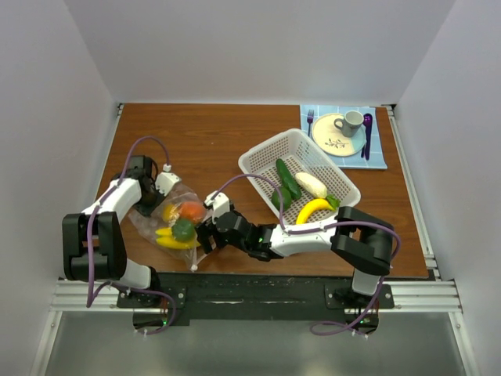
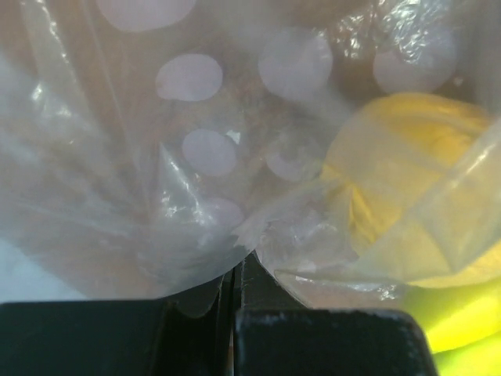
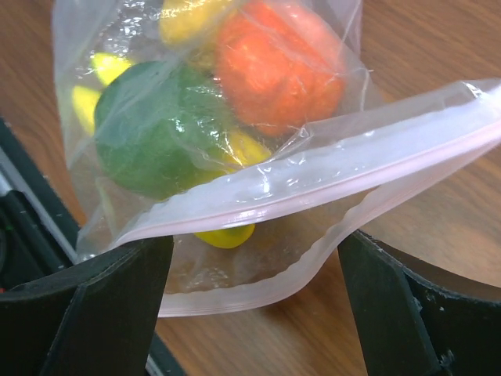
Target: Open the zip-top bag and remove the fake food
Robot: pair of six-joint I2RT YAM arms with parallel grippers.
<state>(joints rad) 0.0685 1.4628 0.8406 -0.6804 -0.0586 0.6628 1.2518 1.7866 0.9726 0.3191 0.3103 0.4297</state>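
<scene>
The zip-top bag (image 1: 153,224) lies at the front left of the table with its mouth open; its pinkish zip strip (image 3: 313,184) has parted into two lips. Inside it are an orange-red piece (image 3: 278,66), a green lime (image 3: 153,129) and yellow pieces (image 3: 225,235). My left gripper (image 1: 159,196) is shut on the bag's far end; the plastic (image 2: 196,204) fills the left wrist view and its jaws (image 2: 235,274) pinch it. My right gripper (image 3: 254,298) is open, its fingers (image 3: 102,305) wide on either side of the bag's mouth. It shows in the top view (image 1: 207,233) at the bag's right edge.
A white perforated basket (image 1: 262,157) stands right of centre holding a cucumber (image 1: 287,180), a white piece (image 1: 311,185) and a banana (image 1: 313,208). A blue mat (image 1: 377,155) at the back right carries a cream plate (image 1: 333,137), a grey mug (image 1: 350,122), a fork and a purple spoon.
</scene>
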